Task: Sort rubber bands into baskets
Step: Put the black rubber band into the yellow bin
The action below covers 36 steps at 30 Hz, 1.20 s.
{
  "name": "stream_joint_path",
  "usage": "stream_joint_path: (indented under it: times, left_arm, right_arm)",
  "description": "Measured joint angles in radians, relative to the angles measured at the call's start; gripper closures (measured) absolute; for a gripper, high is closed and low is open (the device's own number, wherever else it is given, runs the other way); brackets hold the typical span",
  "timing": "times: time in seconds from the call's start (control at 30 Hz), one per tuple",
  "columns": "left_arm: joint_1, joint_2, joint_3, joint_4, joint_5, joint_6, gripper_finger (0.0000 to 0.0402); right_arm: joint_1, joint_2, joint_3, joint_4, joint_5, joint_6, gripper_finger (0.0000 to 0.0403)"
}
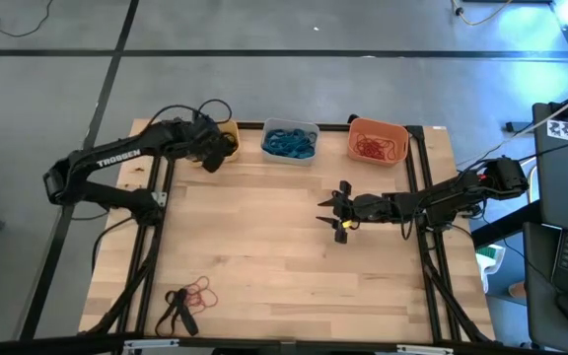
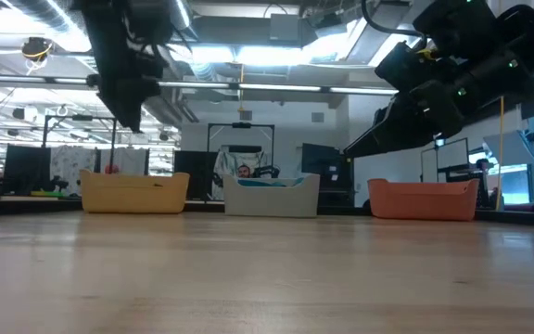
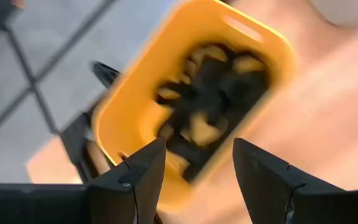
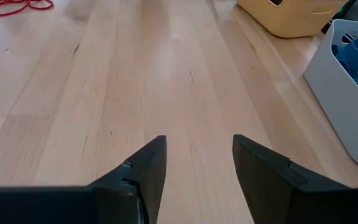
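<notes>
White "TROSSEN" lettering on the left arm (image 1: 116, 161)

Two dark jointed arms, white TROSSEN lettering on the left arm (image 1: 116, 163), looping black cables, black tapered fingers (image 3: 145, 168)

Three baskets stand in a row along the far edge of the table (image 1: 284, 247). Taking the middle basket (image 1: 290, 141) as landmark: one basket (image 1: 228, 133) sits to its left, another basket (image 1: 378, 140) to its right, each apart from it. Rubber bands lie inside all three. The left gripper (image 1: 210, 150) hangs above the left-hand basket, fingers apart. The right gripper (image 1: 335, 211) hovers over bare table, nearer than the middle basket and slightly right. Near the front edge, well left of the middle basket, lies a small cluster of loose bands (image 1: 187, 298), possibly overlapping.
</notes>
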Motion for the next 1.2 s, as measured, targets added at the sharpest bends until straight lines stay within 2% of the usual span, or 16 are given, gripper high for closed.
stream_joint_path:
  times: [0.1, 0.23, 0.33, 0.63, 0.77, 1.03, 1.2]
  left_arm:
    - [-0.072, -0.010, 0.035, -0.093, 0.111, -0.042, 0.0215]
    - [-0.226, -0.028, 0.029, -0.102, 0.269, -0.099, 0.0215]
    - [-0.361, -0.028, 0.029, -0.100, 0.316, -0.172, 0.0215]
    - [-0.711, -0.026, 0.029, -0.087, 0.322, -0.397, 0.0215]
    - [-0.835, -0.006, 0.029, -0.007, 0.308, -0.450, 0.0215]
    - [-1.008, 0.116, 0.029, 0.163, 0.280, -0.522, 0.0215]
    - [-1.062, 0.208, 0.028, 0.167, 0.297, -0.609, 0.0215]
  right_arm:
    - [0.000, 0.000, 0.000, -0.001, 0.000, 0.000, 0.0220]
    - [0.000, 0.000, 0.000, -0.013, 0.000, 0.001, 0.0220]
    - [0.000, 0.000, 0.000, -0.016, 0.000, 0.007, 0.0220]
    - [0.000, 0.000, 0.000, -0.010, 0.000, 0.002, 0.0220]
    - [0.000, 0.000, 0.000, -0.008, 0.000, 0.001, 0.0220]
    - [0.000, 0.000, 0.000, 0.006, 0.000, -0.001, 0.0220]
    - [0.000, 0.000, 0.000, 0.041, 0.000, -0.041, 0.0220]
